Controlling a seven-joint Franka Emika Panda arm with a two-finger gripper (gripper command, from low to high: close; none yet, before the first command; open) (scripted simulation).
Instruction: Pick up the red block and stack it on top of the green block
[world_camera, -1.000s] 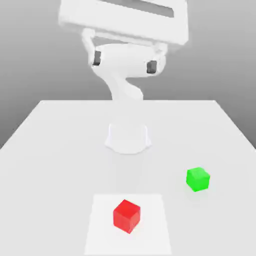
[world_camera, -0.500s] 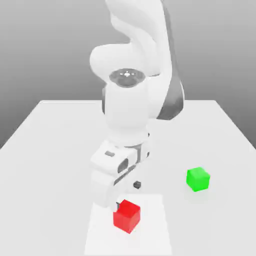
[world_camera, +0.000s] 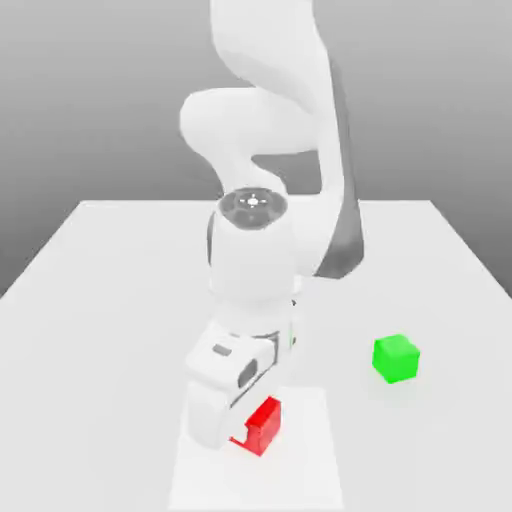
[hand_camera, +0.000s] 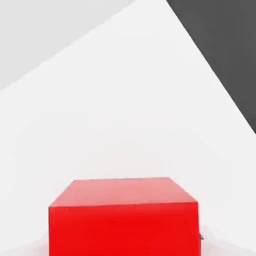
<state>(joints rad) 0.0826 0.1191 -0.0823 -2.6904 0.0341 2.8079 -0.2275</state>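
The red block (world_camera: 266, 425) rests on a lighter square patch (world_camera: 300, 470) near the table's front edge, half covered by my white hand. My gripper (world_camera: 243, 430) has come straight down over it and is shut on the red block, still at table level. In the hand view the red block (hand_camera: 122, 220) looms very close, with a sliver of a dark fingertip (hand_camera: 201, 239) against its side. The green block (world_camera: 396, 358) sits alone on the table toward the exterior view's right, a little farther back than the red one.
The white table (world_camera: 100, 300) stretches wide on both sides of the arm. My arm's thick white links (world_camera: 260, 250) rise over the table's middle, behind the hand. Open table surface lies between the red block and the green one.
The hand has sunk lower over the red block, covering more of it. The jaws, wide apart before, have closed on the block. The green block has not moved.
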